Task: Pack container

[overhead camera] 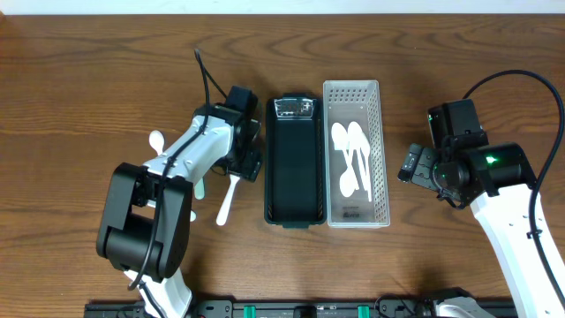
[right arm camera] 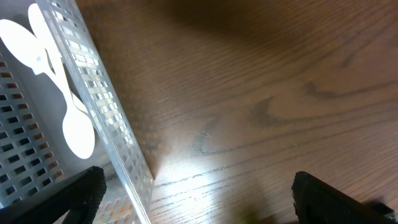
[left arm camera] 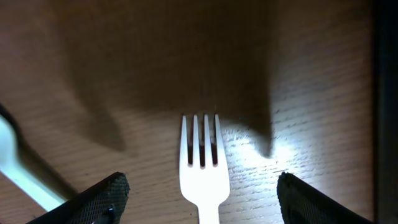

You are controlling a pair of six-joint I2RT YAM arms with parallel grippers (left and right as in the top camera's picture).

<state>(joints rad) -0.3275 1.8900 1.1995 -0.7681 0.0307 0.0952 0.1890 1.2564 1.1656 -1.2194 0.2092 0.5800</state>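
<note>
White fork (left arm camera: 202, 162) lies flat on the wooden table (left arm camera: 311, 74), left of the black tray (overhead camera: 293, 168), between the wide-open fingers of the left gripper (left arm camera: 202, 190), which grips nothing. Across the tray, the right gripper (right arm camera: 199, 186) hangs fully open and empty over bare wood just right of the perforated bin (right arm camera: 118, 137), where spoons (right arm camera: 68, 118) lie

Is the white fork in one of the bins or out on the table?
Out. The fork lies flat on the wood table, left of the dark bin, between the fingers of the open left claw.
</note>
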